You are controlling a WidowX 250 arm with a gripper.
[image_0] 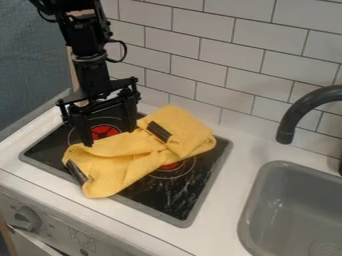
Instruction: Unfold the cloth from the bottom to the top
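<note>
Yellow cloth [137, 162] is lying rumpled on the stovetop [175, 202], near end pointing roughly 7 o'clock, far end 1. Black gripper [109, 137] is hanging at its 10 o'clock, spread wide and holding nothing — probably that gap's for pinching an edge.

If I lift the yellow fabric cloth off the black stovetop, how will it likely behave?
The cloth should hang floppy, given its soft creases and rounded folds. The flat dark strip on its upper part might stiffen that spot slightly. Lying bunched in layers, it may lift as several plies together.
</note>
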